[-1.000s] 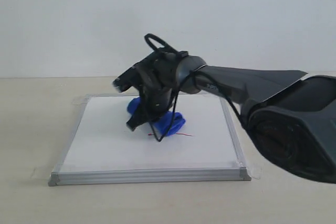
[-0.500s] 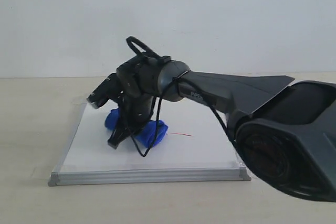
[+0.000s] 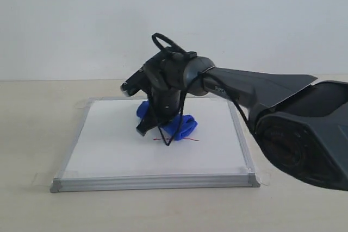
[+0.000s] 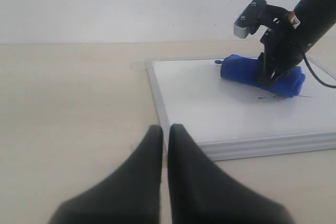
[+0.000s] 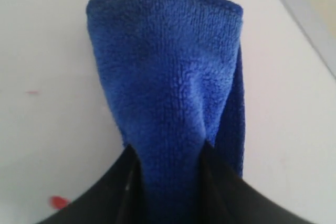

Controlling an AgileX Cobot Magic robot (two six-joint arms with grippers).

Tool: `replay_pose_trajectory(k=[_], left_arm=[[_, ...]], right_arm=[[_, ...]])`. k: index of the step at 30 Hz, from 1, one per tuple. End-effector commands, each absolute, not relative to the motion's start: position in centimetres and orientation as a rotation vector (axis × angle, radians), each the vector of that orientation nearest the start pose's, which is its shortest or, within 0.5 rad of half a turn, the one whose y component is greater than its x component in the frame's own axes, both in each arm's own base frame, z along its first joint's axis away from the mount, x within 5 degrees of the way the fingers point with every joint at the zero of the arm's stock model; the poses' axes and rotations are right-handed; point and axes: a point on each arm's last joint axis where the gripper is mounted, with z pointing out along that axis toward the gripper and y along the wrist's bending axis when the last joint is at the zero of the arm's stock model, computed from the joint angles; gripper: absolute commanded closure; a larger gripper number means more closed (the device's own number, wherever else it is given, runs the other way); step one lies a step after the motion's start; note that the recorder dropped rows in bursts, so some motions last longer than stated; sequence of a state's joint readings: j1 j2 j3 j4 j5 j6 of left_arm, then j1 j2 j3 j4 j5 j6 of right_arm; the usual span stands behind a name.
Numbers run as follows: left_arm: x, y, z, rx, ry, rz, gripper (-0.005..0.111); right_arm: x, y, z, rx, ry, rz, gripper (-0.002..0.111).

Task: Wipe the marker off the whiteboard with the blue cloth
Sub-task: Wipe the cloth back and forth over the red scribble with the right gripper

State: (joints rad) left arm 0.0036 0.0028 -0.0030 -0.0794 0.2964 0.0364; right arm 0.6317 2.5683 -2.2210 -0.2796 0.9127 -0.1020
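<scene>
The whiteboard [image 3: 109, 150] lies flat on the table, silver frame all round. My right gripper [image 3: 157, 126] reaches in from the right and is shut on the blue cloth [image 3: 186, 126], pressing it onto the board near its middle. The wrist view shows the cloth [image 5: 168, 72] pinched between the fingers of my right gripper [image 5: 168, 153]. A thin red marker line [image 3: 190, 140] shows just in front of the cloth, with red specks [image 5: 59, 201] beside the fingers. My left gripper [image 4: 165, 129] hangs shut and empty over the table, off the board's near left corner [image 4: 163, 119].
A bare beige tabletop [image 3: 32, 112] surrounds the board, with a plain white wall [image 3: 174, 14] behind. Clear tape tabs [image 3: 81, 103] stick out at the board's corners. The right arm's black cable [image 3: 163, 39] loops above the wrist.
The right gripper swept the cloth left across the board, then came back right to about where it was a second ago. The red line looks the same.
</scene>
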Motion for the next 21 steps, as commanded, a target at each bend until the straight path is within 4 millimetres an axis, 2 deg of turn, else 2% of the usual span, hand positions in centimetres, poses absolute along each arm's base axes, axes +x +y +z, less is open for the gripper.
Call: replay_pose_trajectory(k=[1,4,8,11,14,15,17,18,19,20,21], left_arm=[[5.5,-0.2,18.7,-0.021,1.771,-0.053,0.103],[5.5,-0.2,18.7,-0.021,1.771,-0.053,0.103],[5.5,-0.2,18.7,-0.021,1.771,-0.053,0.103],[5.5,-0.2,18.7,-0.021,1.771,-0.053,0.103],[5.5,-0.2,18.7,-0.021,1.771,-0.053,0.103],[5.5,-0.2,18.7,-0.021,1.771,-0.053,0.103],[5.5,-0.2,18.7,-0.021,1.771,-0.053,0.103],[5.5,-0.2,18.7,-0.021,1.771,-0.053,0.103],[5.5,-0.2,18.7,-0.021,1.771,-0.053,0.103],[5.5,-0.2,18.7,-0.021,1.771,-0.053,0.103],[5.5,-0.2,18.7,-0.021,1.771,-0.053,0.103]], right_arm=[[45.5,27.1,8.2,-1.086,2.633,-0.313,0.108],[44.1,29.4,8.2,-1.152,2.618,-0.229,0.108],[40.4,34.8,8.6,-1.395,2.499,-0.069,0.108],[37.9,38.0,9.2,-1.514,2.402,-0.033,0.108],[36.7,39.4,9.5,-1.562,2.347,-0.029,0.108],[36.8,39.5,9.6,-1.556,2.339,-0.024,0.108],[38.6,38.2,9.8,-1.460,2.350,-0.050,0.108],[40.7,36.0,9.9,-1.356,2.401,-0.073,0.108],[41.7,34.7,9.7,-1.303,2.439,-0.086,0.108],[43.5,32.2,9.7,-1.187,2.514,-0.105,0.108],[44.3,30.9,9.6,-1.132,2.553,-0.113,0.108]])
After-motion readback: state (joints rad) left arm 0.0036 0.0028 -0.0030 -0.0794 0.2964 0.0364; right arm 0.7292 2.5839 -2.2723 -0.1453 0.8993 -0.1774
